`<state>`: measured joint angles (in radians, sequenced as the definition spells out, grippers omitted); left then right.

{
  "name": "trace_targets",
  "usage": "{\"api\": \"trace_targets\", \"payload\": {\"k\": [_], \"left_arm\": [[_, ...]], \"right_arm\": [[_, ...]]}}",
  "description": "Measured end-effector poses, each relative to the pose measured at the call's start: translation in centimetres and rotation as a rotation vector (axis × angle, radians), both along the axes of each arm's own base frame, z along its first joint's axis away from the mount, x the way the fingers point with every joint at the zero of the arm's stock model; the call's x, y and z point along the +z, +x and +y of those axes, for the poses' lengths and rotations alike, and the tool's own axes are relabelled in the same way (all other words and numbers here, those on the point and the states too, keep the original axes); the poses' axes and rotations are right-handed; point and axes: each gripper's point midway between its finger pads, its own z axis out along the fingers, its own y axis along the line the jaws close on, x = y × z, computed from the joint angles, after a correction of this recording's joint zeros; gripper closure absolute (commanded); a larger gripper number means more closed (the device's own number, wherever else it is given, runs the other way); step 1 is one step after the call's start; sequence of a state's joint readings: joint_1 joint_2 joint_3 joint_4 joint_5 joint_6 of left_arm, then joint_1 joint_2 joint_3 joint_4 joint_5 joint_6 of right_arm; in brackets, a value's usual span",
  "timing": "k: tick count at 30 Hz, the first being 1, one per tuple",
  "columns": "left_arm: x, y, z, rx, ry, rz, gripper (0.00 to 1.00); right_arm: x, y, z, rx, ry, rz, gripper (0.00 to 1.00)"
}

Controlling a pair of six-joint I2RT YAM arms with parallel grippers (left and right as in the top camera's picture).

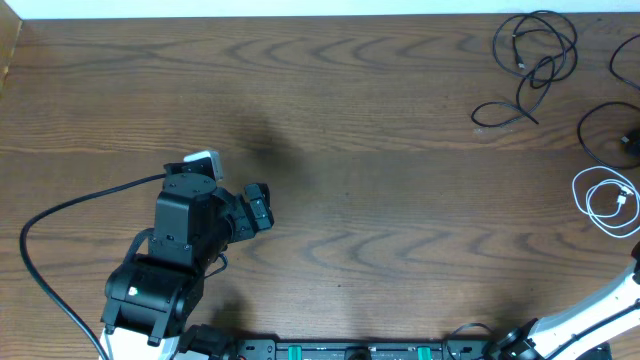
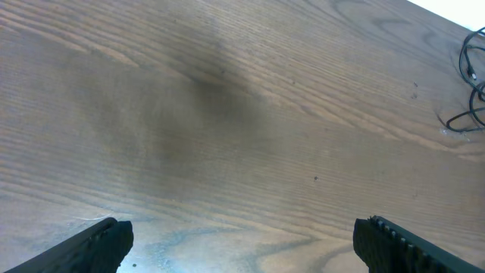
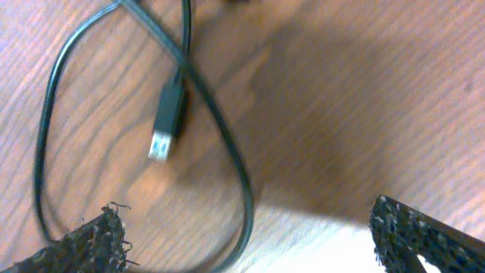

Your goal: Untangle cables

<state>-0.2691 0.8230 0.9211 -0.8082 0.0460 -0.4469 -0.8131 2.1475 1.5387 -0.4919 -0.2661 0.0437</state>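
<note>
Item 1: left claw (image 2: pixel 242 231). Fingers spread wide over bare counter (image 1: pixel 400 120) at the near-left. All cables lie well apart from it, at the far right.
Item 2: right claw (image 3: pixel 246 216). Fingers spread wide, clamped on nothing. A looped black cable (image 3: pixel 45 129) lies flat on the wood between and beyond them, its plug (image 3: pixel 168 121) inside the loop. Which of the two black cables this is cannot be told.
Item 3: tangled black cable (image 1: pixel 538 62), far-right corner.
Item 4: second black cable (image 1: pixel 582 130), right edge.
Item 5: white cable (image 1: pixel 603 203), coiled just nearer.
</note>
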Motion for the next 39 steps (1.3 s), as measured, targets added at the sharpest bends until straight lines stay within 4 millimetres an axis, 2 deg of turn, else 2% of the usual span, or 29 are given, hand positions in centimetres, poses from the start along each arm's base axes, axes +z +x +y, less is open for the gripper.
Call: {"api": "trace_targets", "payload": {"k": [4, 8, 11, 12, 13, 14, 15, 16, 19, 22, 27, 33, 39], "left_arm": [[0.0, 0.0, 0.0, 0.0, 0.0, -0.001, 0.02], [0.0, 0.0, 0.0, 0.0, 0.0, 0.0, 0.02], [0.0, 0.0, 0.0, 0.0, 0.0, 0.0, 0.02], [0.0, 0.0, 0.0, 0.0, 0.0, 0.0, 0.02], [0.0, 0.0, 0.0, 0.0, 0.0, 0.0, 0.02], [0.0, 0.0, 0.0, 0.0, 0.0, 0.0, 0.02], [0.0, 0.0, 0.0, 0.0, 0.0, 0.0, 0.02], [0.0, 0.0, 0.0, 0.0, 0.0, 0.0, 0.02], [0.0, 0.0, 0.0, 0.0, 0.0, 0.0, 0.02], [0.0, 0.0, 0.0, 0.0, 0.0, 0.0, 0.02], [0.0, 0.0, 0.0, 0.0, 0.0, 0.0, 0.02], [0.0, 0.0, 0.0, 0.0, 0.0, 0.0, 0.02], [0.0, 0.0, 0.0, 0.0, 0.0, 0.0, 0.02]], "right_arm": [[0.9, -2.7, 0.6, -0.178, 0.058, 0.097, 0.01], [2.8, -7.7, 0.9, -0.471, 0.068, 0.248, 0.01], [3.8, -9.8, 0.9, -0.599, 0.049, 0.301, 0.12], [3.8, -10.2, 0.8, -0.627, 0.04, 0.309, 0.24], [3.7, -10.4, 0.7, -0.643, 0.032, 0.315, 0.42], [3.4, -10.6, 0.8, -0.647, 0.024, 0.326, 0.71], [3.0, -10.8, 1.0, -0.641, 0.016, 0.341, 0.93], [2.4, -11.1, 1.3, -0.634, 0.012, 0.356, 0.99], [0.8, -11.1, 2.6, -0.588, 0.006, 0.392, 0.99], [-0.4, -10.3, 4.8, -0.506, 0.001, 0.424, 0.99], [-1.0, -8.5, 7.1, -0.405, -0.02, 0.431, 0.99], [-2.7, -8.1, 7.2, -0.391, -0.048, 0.394, 0.99], [-3.3, -9.8, 7.7, -0.39, -0.045, 0.426, 0.99]]}}
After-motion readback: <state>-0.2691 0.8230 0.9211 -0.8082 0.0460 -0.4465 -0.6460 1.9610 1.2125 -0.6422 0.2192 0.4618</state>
